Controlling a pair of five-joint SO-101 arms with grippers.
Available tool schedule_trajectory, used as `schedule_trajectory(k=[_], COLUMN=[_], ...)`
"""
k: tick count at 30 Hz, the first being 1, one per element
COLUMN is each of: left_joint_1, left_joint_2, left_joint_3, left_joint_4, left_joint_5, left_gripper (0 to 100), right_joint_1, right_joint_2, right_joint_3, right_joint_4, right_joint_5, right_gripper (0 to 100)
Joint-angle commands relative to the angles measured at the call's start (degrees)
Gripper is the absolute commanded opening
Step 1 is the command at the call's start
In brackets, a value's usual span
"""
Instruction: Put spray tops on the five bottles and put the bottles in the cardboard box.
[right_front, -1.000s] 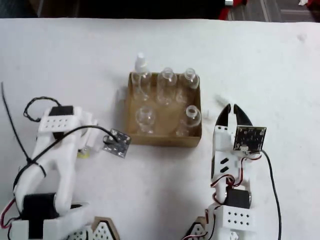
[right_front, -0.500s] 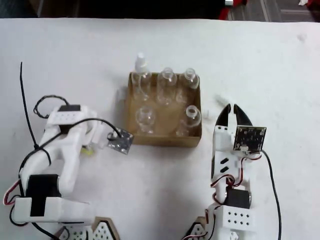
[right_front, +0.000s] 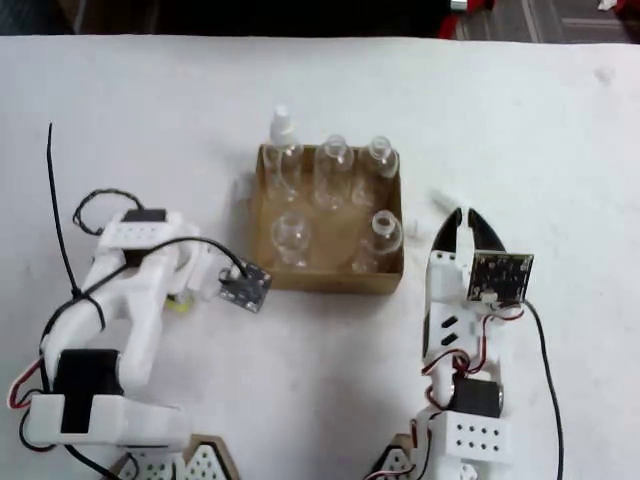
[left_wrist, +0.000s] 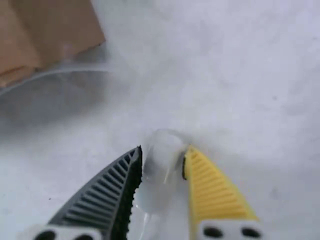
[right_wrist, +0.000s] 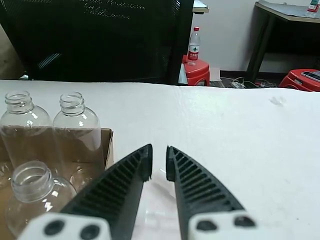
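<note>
Nearest us, the left gripper (left_wrist: 163, 153) is low over the tabletop (right_front: 520, 130), just left of the cardboard box (right_front: 325, 281). Its black and yellow fingers are pinched in on a small clear spray top (left_wrist: 159, 167), and the grip looks snug on both sides. The right gripper (right_wrist: 159, 150) lies by the box's right front corner. It's slightly open with nothing in it.

In the box stand the five bottles. Only the back-left bottle (right_front: 283, 140) wears a top, and the other four have bare necks.

To my eye this is the pickup of the next top. It wants a straight, gentle lift with the piece kept upright, then the stem lined up over an open neck before it goes down. A slippery clear piece could easily twist in that pinch.

What's hard to read: the left arm's own body covers its fingers from above. I can't tell whether the top is off the tabletop. A thin clear tube (left_wrist: 50, 74) curves past the box corner, and I can't say whether it belongs to this top. A tiny clear scrap (right_front: 440, 200) lies right of the box, too small to name.
</note>
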Motion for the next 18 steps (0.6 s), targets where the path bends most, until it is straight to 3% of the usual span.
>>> schedule_trajectory(k=[1,4,11,15,18], left_joint_1=[1.5,2.2,6.0,6.5,10.3], left_joint_2=[-0.5,-0.7,-12.8,-24.0,-32.7], left_joint_3=[-2.5,-3.0,-12.1,-16.6,-19.9], left_joint_4=[1.1,3.6,28.6,37.5,39.9], left_joint_5=[0.8,1.4,4.3,5.5,19.7], left_gripper=[2,3,2,2,2], right_joint_1=[-0.6,-0.6,-0.6,-0.6,-0.6], right_joint_2=[-0.1,-0.1,-0.1,-0.1,-0.1], right_joint_3=[0.6,0.6,0.6,0.6,0.6], right_joint_4=[-1.5,-1.5,-1.5,-1.5,-1.5], right_joint_5=[1.0,1.0,1.0,1.0,1.0], right_gripper=[3.9,3.9,3.9,3.9,3.9])
